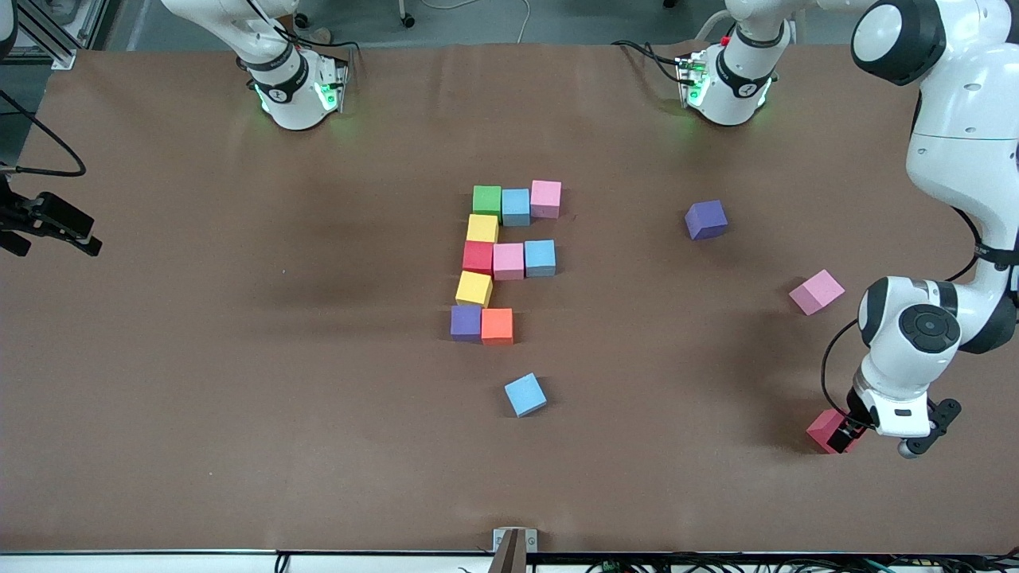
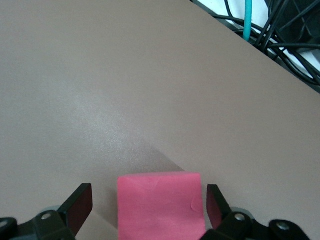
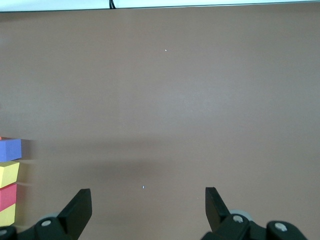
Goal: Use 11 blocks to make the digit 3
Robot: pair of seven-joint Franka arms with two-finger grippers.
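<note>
Right now the left gripper (image 1: pixel 845 434) is down at the desk (image 1: pixel 239 398) near the front camera, at the left arm's end, w/ a red block (image 1: pixel 828 430) sitting between its jaws; left wrist view shows the red block (image 2: pixel 160 205) centred btw the two fingers (image 2: pixel 79 206) w/ a gap on each side, so jaws are wide and not clamping it. Right gripper (image 3: pixel 145 210) is at the left edge of the front view; its wrist view shows jaws wide, nothing btw them, over bare desk beside the figure's edge, where a purple block (image 3: pixel 10 149) and yellow block (image 3: pixel 8 174) show. The digit 3 (image 1: pixel 501 263) is mid-desk, partly built: top bar farthest from the camera = green block (image 1: pixel 486 200), blue block (image 1: pixel 516 206), pink block (image 1: pixel 545 198); then yellow (image 1: pixel 482 228); mid bar = red (image 1: pixel 478 256), pink (image 1: pixel 509 260), blue (image 1: pixel 540 257); then yellow (image 1: pixel 474 288); nearest bar so far only purple (image 1: pixel 466 322) + orange block (image 1: pixel 497 325), touching. Loose blocks: a blue one (image 1: pixel 525 395) nearer the camera than the figure, apart from it; a purple one (image 1: pixel 705 220) and a tilted pink one (image 1: pixel 816 292) toward the left arm's end, well apart from each other.
</note>
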